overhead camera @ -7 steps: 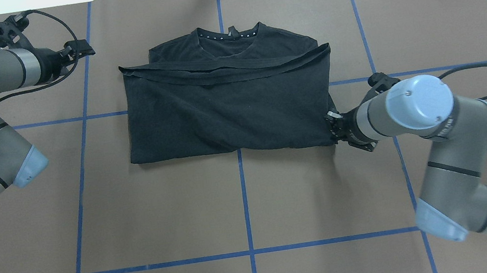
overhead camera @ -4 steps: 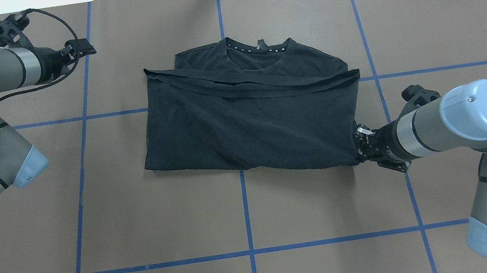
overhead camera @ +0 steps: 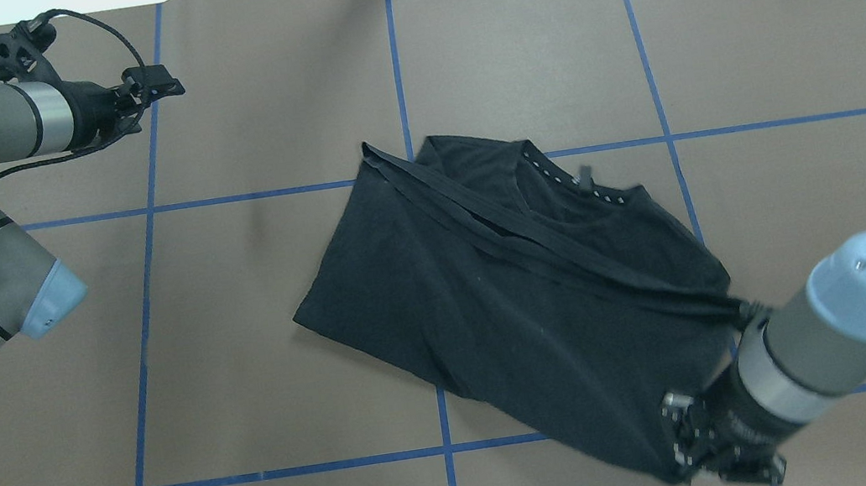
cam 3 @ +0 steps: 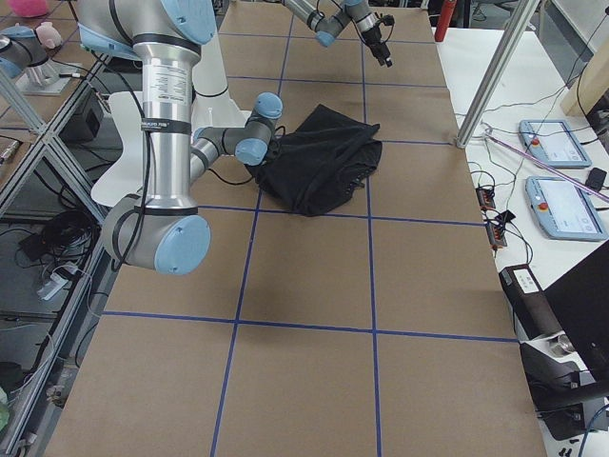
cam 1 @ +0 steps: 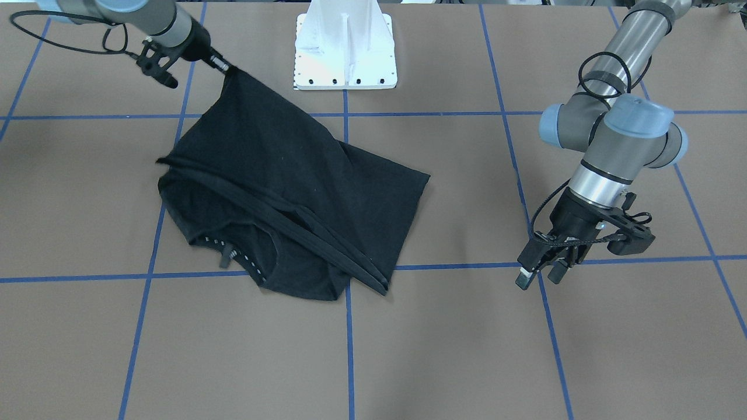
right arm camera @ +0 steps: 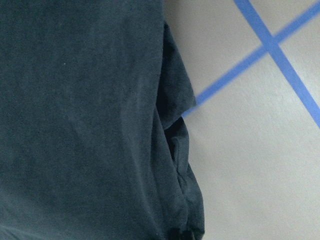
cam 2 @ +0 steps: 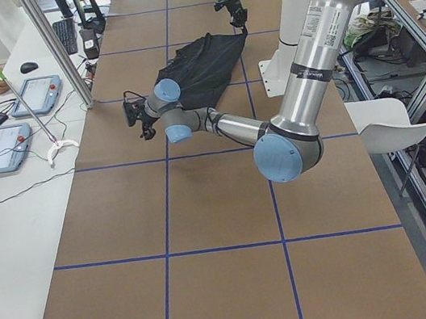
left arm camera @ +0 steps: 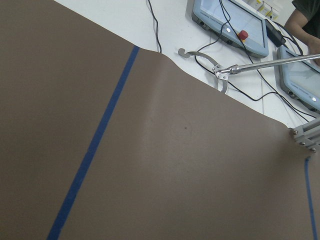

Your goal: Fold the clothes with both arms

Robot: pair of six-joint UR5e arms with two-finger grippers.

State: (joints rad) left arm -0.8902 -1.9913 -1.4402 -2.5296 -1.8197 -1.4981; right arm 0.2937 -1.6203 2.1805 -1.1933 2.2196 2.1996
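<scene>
At the robot-side edge of the worktop, right of its middle, the right gripper is clamped on a corner of the black T-shirt. The folded shirt stretches diagonally from there toward the worktop's middle, with its collar facing the far right corner. Near the far left corner, the left gripper hangs wide open and empty.

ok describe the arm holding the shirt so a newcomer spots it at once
On the brown table gridded with blue tape, a black T-shirt lies slanted. Follow its stretched corner toward the white base block: the right arm has its fingers shut on it. The left arm hangs apart from the shirt, holding nothing.
</scene>
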